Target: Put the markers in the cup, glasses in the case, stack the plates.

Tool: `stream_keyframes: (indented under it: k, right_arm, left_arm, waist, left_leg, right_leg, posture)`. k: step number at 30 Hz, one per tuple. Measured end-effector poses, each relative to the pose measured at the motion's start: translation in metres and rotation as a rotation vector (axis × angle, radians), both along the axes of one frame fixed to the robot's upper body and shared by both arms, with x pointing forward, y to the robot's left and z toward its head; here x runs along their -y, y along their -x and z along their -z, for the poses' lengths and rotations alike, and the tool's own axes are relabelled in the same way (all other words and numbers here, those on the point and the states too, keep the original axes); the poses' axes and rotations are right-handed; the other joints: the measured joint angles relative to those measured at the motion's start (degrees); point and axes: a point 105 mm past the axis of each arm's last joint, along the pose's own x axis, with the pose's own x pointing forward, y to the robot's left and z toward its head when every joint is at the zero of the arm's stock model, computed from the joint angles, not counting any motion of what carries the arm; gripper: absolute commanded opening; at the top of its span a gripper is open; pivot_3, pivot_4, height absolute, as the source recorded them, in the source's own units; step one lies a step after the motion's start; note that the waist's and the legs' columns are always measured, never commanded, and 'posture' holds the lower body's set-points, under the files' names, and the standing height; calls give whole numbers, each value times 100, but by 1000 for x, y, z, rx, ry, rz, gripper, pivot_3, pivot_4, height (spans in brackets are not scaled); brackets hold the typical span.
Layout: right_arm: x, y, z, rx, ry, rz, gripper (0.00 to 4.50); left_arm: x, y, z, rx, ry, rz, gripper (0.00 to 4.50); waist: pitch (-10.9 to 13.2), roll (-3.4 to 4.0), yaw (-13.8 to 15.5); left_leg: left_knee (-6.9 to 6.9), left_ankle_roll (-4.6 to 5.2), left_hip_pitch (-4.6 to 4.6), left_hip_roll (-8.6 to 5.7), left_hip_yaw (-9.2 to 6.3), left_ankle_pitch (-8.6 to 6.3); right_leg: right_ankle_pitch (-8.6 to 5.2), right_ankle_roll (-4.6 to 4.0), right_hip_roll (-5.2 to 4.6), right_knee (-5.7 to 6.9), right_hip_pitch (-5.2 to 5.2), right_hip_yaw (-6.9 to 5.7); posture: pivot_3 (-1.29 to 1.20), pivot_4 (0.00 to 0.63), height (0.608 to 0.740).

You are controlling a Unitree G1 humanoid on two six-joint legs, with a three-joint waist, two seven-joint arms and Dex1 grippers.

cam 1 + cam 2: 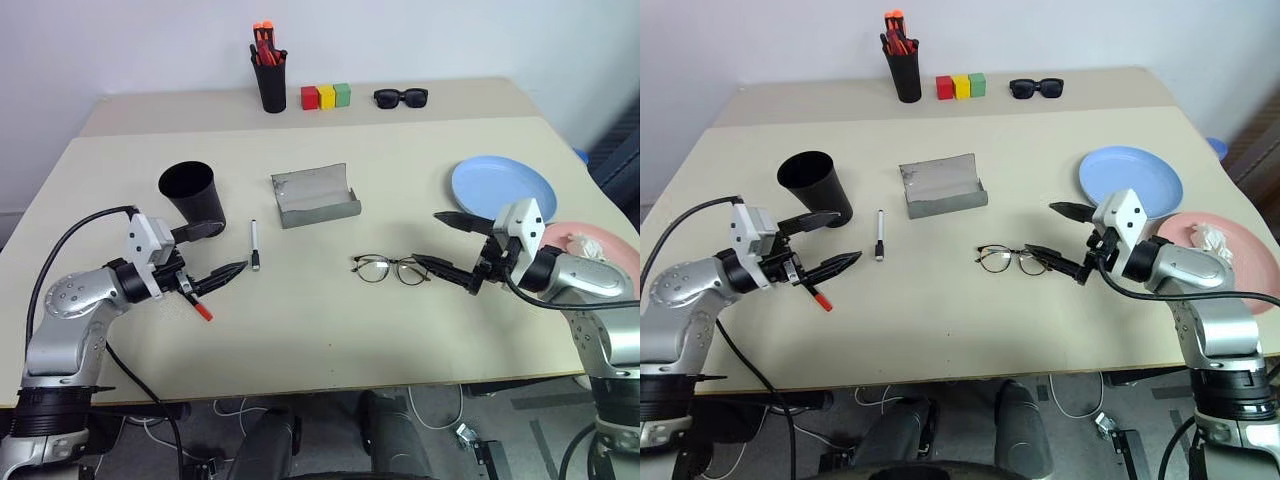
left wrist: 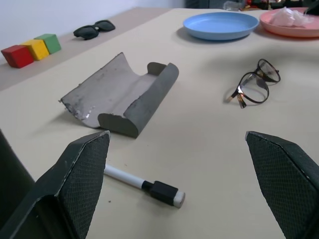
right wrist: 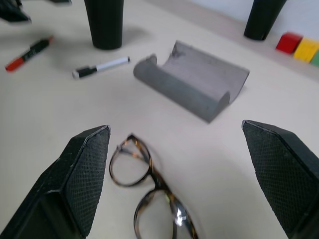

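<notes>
Markers lie apart on the matte beige table in the head view: the white one beside the tapered black cup, the red-capped one under the left gripper, whose fingers stand wide and empty. The right gripper, equally wide, hovers at the thin tortoiseshell glasses. The grey case lies open mid-table; the blue plate and pink plate sit side by side, crumpled white stuff on the pink. A pen holder, coloured blocks and sunglasses line the far edge.

Left wrist: textured black pads frame the white marker and the curved case shell.

Right wrist: the glasses lie between the pads, case beyond.
</notes>
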Motion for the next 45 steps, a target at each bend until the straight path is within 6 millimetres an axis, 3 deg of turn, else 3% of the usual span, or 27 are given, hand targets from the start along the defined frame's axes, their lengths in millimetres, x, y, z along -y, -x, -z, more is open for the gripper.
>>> stream_keyframes:
  k: [5,10,16,21,24,26,30,37,45]
  right_arm:
    - [-7,8,-11,-11,-61,-96,4313]
    - [-26,17,-28,38,-60,-209,4313]
    - [-49,11,-23,39,-56,-260,4313]
    - [-69,8,-22,11,-80,-318,4313]
    - [-76,8,-21,-1,-74,-362,4313]
    - [-77,6,-23,2,-76,-371,4313]
    - [-87,6,-24,16,-105,-412,4313]
    - [-97,3,-18,29,-132,-420,4313]
    - [-100,3,-13,35,-153,-395,4313]
  left_arm:
    - [-1,-1,1,0,-2,-13,4500]
    - [-18,4,10,-46,-5,-110,4500]
    - [-34,14,-6,-52,25,-276,4500]
    - [-59,25,-3,-179,44,-531,4500]
    - [-88,19,-6,-208,138,-883,4500]
    - [-97,23,-2,-270,161,-1052,4500]
    - [-85,27,0,-376,270,-1201,4500]
    - [-74,34,26,-573,354,-1327,4500]
    - [-67,15,27,-629,398,-1301,4500]
  waist:
    - [0,0,-8]
    - [0,0,-12]
    - [0,-1,-1]
    - [0,-1,-16]
    - [-1,-3,31]
    - [-7,-19,25]
    - [-10,-21,12]
    - [-10,-23,-7]
    - [-9,-25,3]
  left_leg:
    - [-3,0,-1,1,0,0]
    - [-3,0,-1,3,-1,0]
    - [-3,0,-3,3,-3,0]
    - [-5,0,-2,4,-5,0]
    - [5,-3,-2,1,-15,1]
    - [7,-3,-2,-1,-14,1]
    - [5,-7,1,-3,-13,3]
    - [-1,-16,-1,-2,-11,6]
    - [-1,-20,-2,-3,-12,9]
  right_leg:
    - [0,0,0,-3,-1,0]
    - [-1,1,0,-2,-1,0]
    - [-1,1,-1,-2,-3,0]
    - [-1,0,2,3,-8,0]
    - [0,2,2,4,2,-3]
    - [0,2,1,4,2,-3]
    - [1,1,3,6,2,-4]
    - [0,0,8,5,-3,-3]
    - [0,0,7,5,-2,-4]
  posture:
    - [0,150,740]
    - [0,150,740]
    - [0,150,740]
    - [0,150,740]
    - [0,150,740]
    - [0,150,740]
    - [0,150,740]
    - [0,150,740]
    - [0,150,740]
